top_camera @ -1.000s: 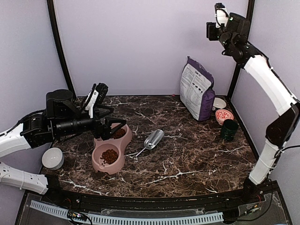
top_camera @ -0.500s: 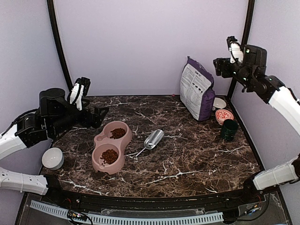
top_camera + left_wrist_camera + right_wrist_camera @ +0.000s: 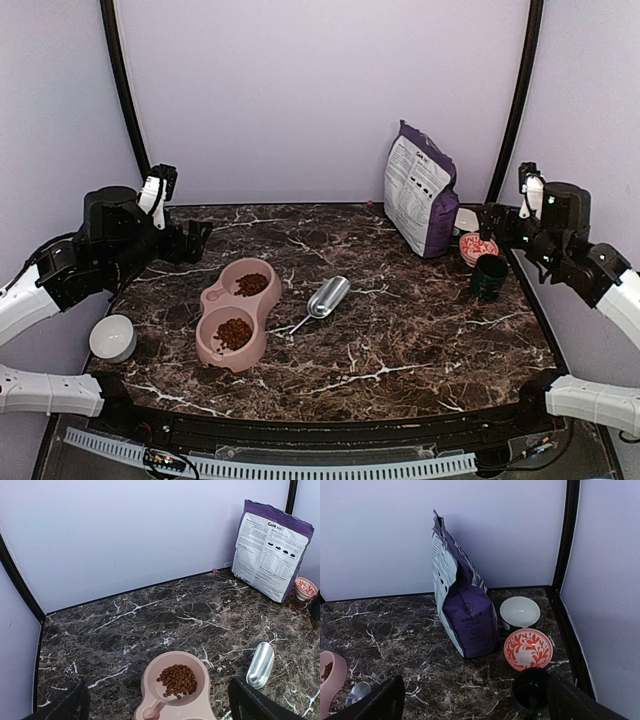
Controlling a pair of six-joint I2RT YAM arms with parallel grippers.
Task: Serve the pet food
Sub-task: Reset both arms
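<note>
The back wall (image 3: 320, 90) is plain pale lilac, matte and unmarked. A left wall (image 3: 50, 90) and a right wall (image 3: 590, 90) of the same colour close in the sides. A thin black left post (image 3: 128, 100) runs up the rear left corner, and a right post (image 3: 515, 100) runs up the rear right corner. The surface (image 3: 400, 330) is dark brown marble with white veins, its near edge black and curved. Below that edge runs a white slotted strip (image 3: 270, 467). The light is soft and even, and the shadows are faint.

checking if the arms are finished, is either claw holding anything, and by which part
Nothing is held. The left claw and right claw both stand open and empty; the scoop lies on the table, untouched.
</note>
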